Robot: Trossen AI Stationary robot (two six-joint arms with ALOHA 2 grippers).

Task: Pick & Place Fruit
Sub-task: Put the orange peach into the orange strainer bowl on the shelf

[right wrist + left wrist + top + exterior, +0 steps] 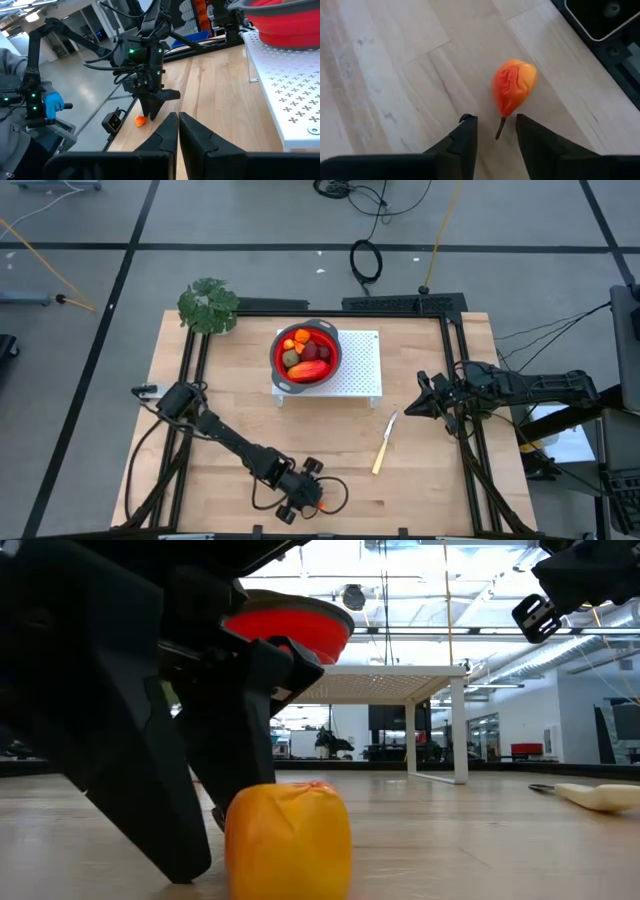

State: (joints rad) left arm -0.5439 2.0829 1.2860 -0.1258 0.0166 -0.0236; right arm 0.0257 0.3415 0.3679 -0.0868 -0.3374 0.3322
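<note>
Left tool (495,131) fingers apart over glossy orange stemmed fruit (514,86) on wood; right tool (178,131) together.

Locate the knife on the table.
In the high view the knife lies flat on the wood on the right side, below the white rack holding the red bowl, with the right gripper just beyond its tip.

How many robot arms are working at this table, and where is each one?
2. The left gripper is low at the table's near edge beside a small orange fruit; the right gripper waits by the knife.
</note>
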